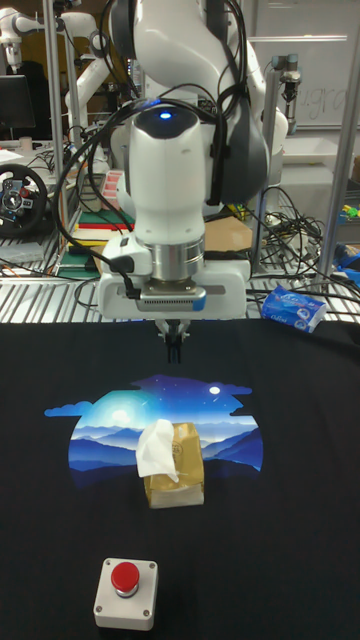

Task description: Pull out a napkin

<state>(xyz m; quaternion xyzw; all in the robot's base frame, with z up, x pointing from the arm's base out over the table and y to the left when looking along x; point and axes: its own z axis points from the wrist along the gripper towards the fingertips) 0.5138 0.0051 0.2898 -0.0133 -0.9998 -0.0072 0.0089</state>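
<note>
A tan tissue box (pixel 180 468) lies on the black cloth, over a blue mountain print. A white napkin (pixel 156 448) sticks up from its top, leaning to the left. My gripper (pixel 174 348) hangs above and behind the box, pointing straight down, apart from the napkin. Its two dark fingers stand close together with nothing between them.
A grey box with a red button (pixel 126 590) sits near the front edge. A blue packet (pixel 294 308) lies at the back right edge of the table (pixel 300 500). Behind the table are cables, shelves and a steering wheel (pixel 22 200).
</note>
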